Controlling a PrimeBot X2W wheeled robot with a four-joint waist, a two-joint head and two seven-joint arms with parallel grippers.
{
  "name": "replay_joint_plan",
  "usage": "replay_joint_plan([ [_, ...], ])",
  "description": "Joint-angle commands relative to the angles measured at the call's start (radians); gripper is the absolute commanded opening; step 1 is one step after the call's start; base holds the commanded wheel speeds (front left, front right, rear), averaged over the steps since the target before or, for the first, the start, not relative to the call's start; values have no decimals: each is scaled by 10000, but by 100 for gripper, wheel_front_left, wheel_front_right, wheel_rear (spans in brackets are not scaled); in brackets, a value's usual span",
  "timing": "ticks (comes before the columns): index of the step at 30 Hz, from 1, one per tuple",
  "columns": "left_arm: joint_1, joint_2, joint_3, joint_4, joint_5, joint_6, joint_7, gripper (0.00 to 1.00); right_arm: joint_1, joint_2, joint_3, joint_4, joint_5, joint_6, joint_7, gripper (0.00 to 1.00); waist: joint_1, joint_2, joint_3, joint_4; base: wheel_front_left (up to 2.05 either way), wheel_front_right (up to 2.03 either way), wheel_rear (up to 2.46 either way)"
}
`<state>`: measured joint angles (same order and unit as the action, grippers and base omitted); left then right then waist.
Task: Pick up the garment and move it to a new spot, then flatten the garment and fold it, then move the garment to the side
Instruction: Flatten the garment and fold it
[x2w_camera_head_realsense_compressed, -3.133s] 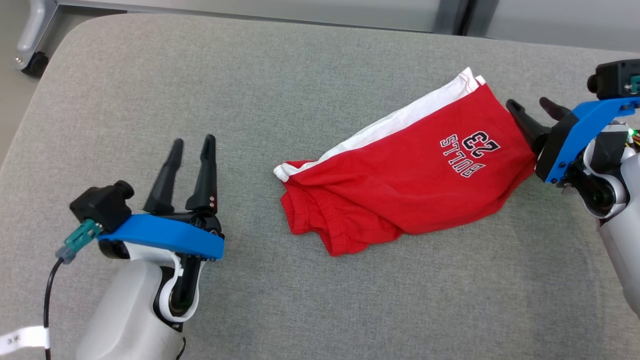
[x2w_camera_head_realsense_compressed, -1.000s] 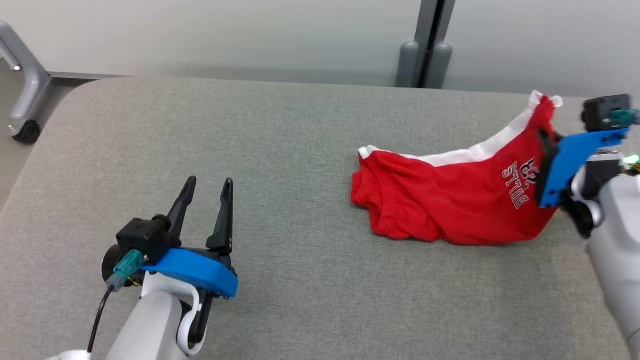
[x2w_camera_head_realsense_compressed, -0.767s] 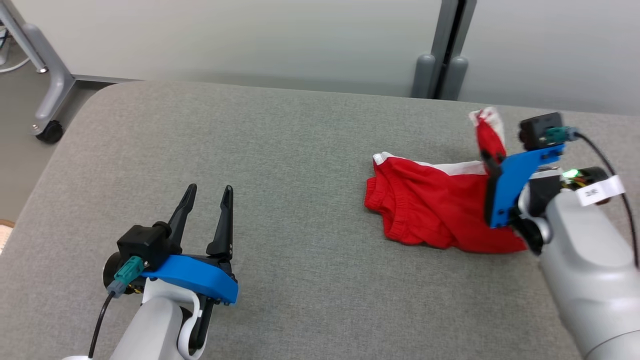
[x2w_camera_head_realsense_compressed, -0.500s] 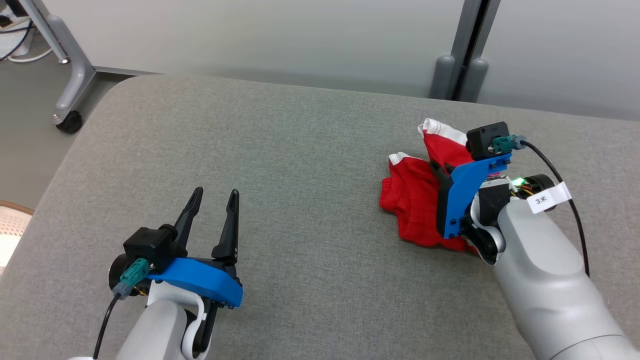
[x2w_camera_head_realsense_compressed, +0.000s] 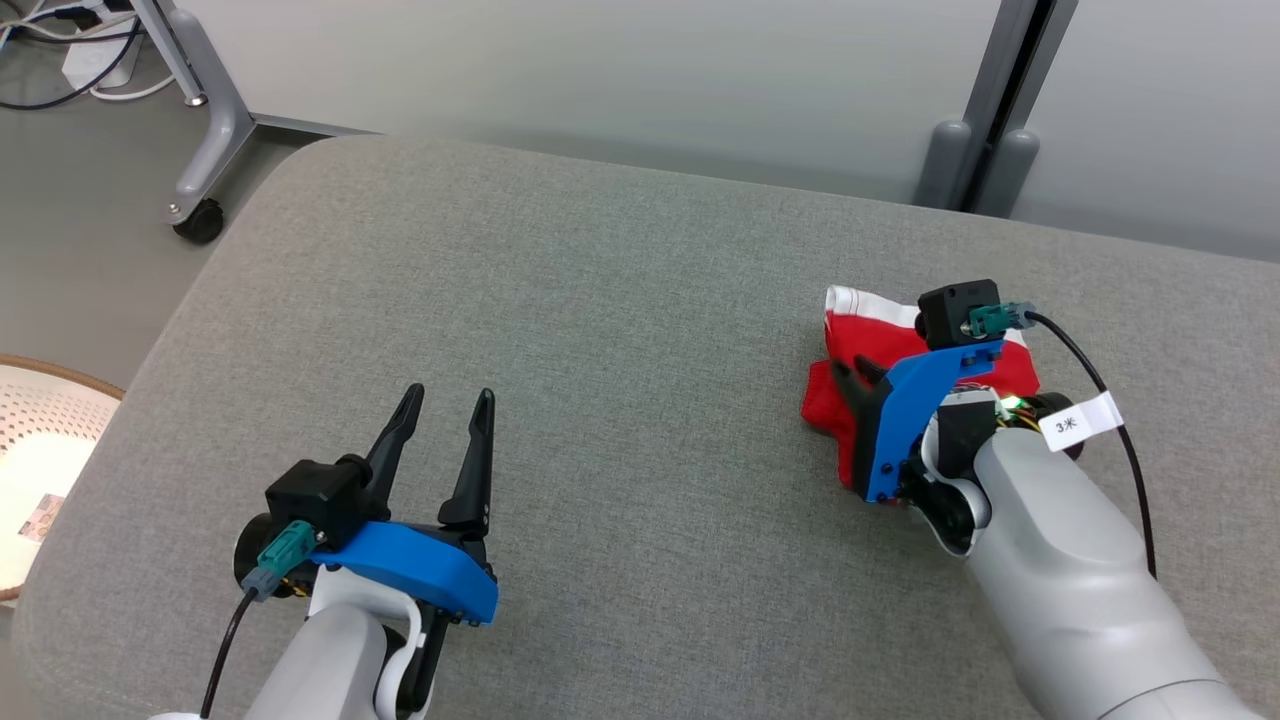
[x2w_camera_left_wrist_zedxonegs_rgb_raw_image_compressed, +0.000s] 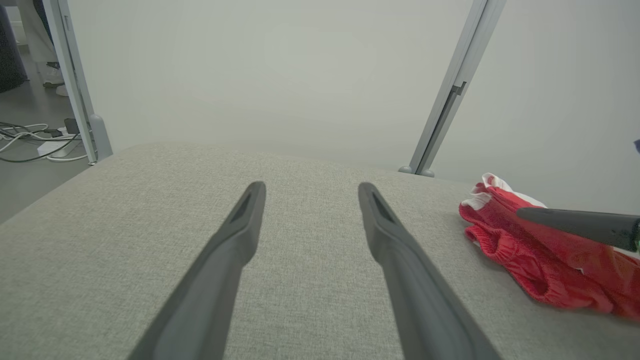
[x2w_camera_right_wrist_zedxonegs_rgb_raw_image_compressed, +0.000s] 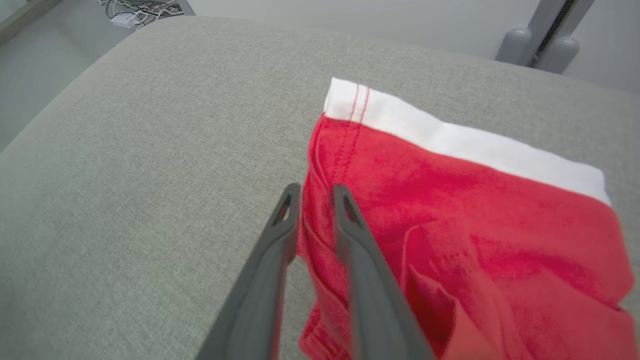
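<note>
The garment (x2w_camera_head_realsense_compressed: 868, 332), red shorts with a white side stripe, lies folded over on itself at the right of the grey padded table (x2w_camera_head_realsense_compressed: 620, 330). My right gripper (x2w_camera_head_realsense_compressed: 852, 368) hovers low over the garment's left edge, pointing left, its jaws a narrow gap apart. In the right wrist view the fold's edge (x2w_camera_right_wrist_zedxonegs_rgb_raw_image_compressed: 320, 165) runs beneath that gap and my right gripper (x2w_camera_right_wrist_zedxonegs_rgb_raw_image_compressed: 314, 192) pinches no cloth. My left gripper (x2w_camera_head_realsense_compressed: 448, 395) stands open and empty above bare table at the lower left. The left wrist view shows my left gripper (x2w_camera_left_wrist_zedxonegs_rgb_raw_image_compressed: 310, 187) with the garment (x2w_camera_left_wrist_zedxonegs_rgb_raw_image_compressed: 525, 250) off to its right.
A frame leg on a caster (x2w_camera_head_realsense_compressed: 200, 215) stands off the table's far left corner, with cables (x2w_camera_head_realsense_compressed: 60, 40) on the floor behind it. A pale perforated basket (x2w_camera_head_realsense_compressed: 40, 450) sits on the floor at the left. A grey post (x2w_camera_head_realsense_compressed: 975, 160) rises behind the table.
My right gripper swept the garment's raised right end leftward and laid it over the rest, then its jaws parted slightly. The head camera turned. The left arm shifted a little.
</note>
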<state>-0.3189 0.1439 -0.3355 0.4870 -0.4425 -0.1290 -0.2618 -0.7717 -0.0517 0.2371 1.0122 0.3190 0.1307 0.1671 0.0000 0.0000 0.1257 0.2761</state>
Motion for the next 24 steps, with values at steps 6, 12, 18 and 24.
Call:
replay_joint_plan([
  [6, -42, 51, 93, 64, -43, -20, -40, 100, 166, 12, 1032, -1049, 2494, 1, 114, 100, 0, 0, -104, -111, 0, 0, 0],
  [12, 157, 83, 251, -6, 34, -21, -40, 100, -229, -586, 999, -1844, 2797, 1, -317, 100, 0, 0, -258, -434, 0, 0, 0],
  [18, 76, 95, 395, 57, 138, -20, -40, 100, 84, -1835, 352, -1593, 1840, 1, -251, 100, 0, 0, -289, -684, 0, 0, 0],
  [24, -230, 12, 444, 125, 295, -17, -40, 100, 511, -2278, -156, -1136, 978, 1, -21, 100, 0, 0, -56, -874, 0, 0, 0],
])
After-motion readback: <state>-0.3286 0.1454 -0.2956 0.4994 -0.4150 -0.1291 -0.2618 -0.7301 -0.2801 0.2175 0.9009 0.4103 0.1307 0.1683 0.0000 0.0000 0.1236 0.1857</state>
